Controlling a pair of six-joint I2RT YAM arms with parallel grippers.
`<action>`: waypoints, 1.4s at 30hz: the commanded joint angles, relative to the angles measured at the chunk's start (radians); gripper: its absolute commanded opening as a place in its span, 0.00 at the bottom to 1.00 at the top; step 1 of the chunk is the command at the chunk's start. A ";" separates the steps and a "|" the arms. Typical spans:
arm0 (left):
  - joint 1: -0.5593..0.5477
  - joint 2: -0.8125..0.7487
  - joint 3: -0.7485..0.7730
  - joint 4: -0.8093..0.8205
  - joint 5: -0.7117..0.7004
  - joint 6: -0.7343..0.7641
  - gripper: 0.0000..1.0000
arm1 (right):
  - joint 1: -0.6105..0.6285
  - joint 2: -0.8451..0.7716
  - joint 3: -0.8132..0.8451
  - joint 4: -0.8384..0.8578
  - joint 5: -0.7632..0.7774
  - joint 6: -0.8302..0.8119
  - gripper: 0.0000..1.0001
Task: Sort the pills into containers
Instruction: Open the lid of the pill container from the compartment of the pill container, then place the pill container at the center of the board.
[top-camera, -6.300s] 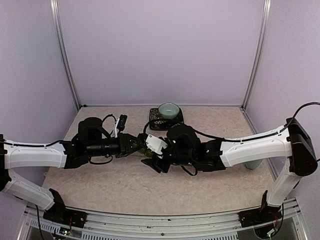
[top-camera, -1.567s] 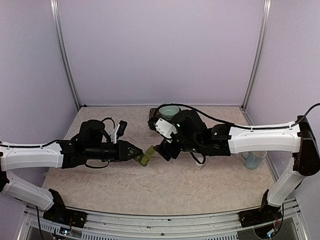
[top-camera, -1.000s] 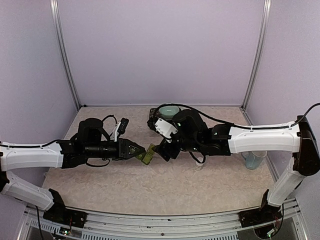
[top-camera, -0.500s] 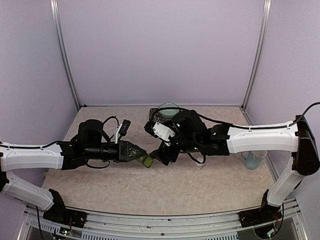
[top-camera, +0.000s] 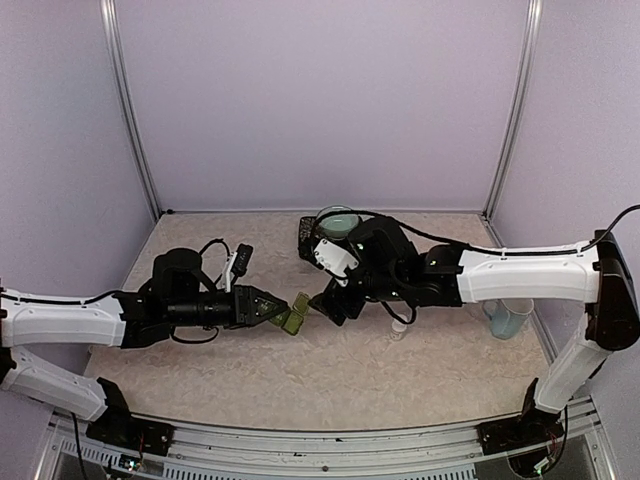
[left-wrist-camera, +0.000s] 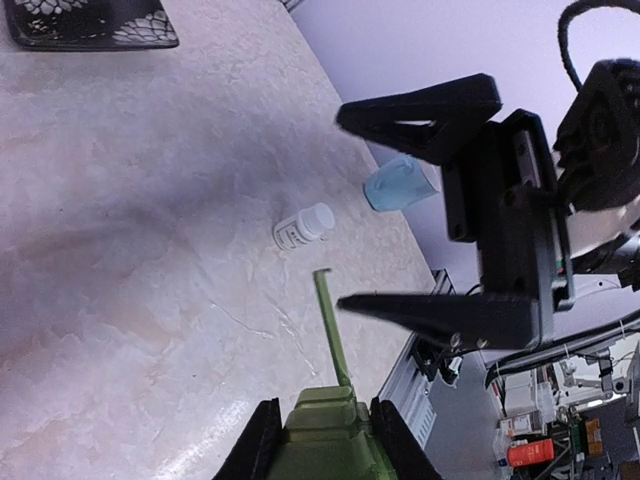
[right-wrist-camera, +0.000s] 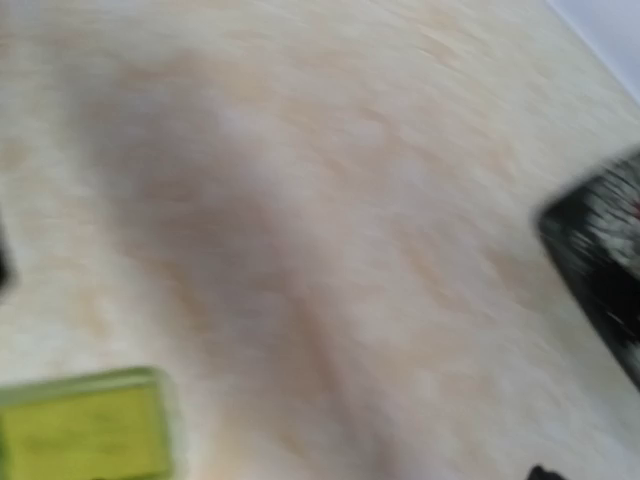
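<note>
Gripping containers (top-camera: 294, 316) w/ left tool (top-camera: 281, 311), right tool (left-wrist-camera: 340, 206) spread wide; bottle (left-wrist-camera: 305, 226) label seemingly illegible.

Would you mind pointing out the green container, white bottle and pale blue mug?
green container (top-camera: 295, 318): top external view, its middle.
white bottle (left-wrist-camera: 303, 227): left wrist view, its label.
pale blue mug (left-wrist-camera: 398, 186): left wrist view, its side.

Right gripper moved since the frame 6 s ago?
Yes. In the top view the right gripper has moved up-frame and slightly right, ending nearer the bowl.

High overview, wrist close-ups, common containers (top-camera: 293, 315)
</note>
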 joint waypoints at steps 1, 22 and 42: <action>0.008 0.020 -0.055 0.136 -0.090 -0.066 0.18 | -0.045 -0.099 -0.008 -0.024 0.109 0.076 0.89; -0.071 0.511 -0.005 0.445 -0.370 -0.309 0.26 | -0.056 -0.279 -0.172 -0.010 0.150 0.231 0.90; -0.080 0.515 0.005 0.338 -0.435 -0.311 0.62 | -0.056 -0.322 -0.204 -0.029 0.163 0.227 0.91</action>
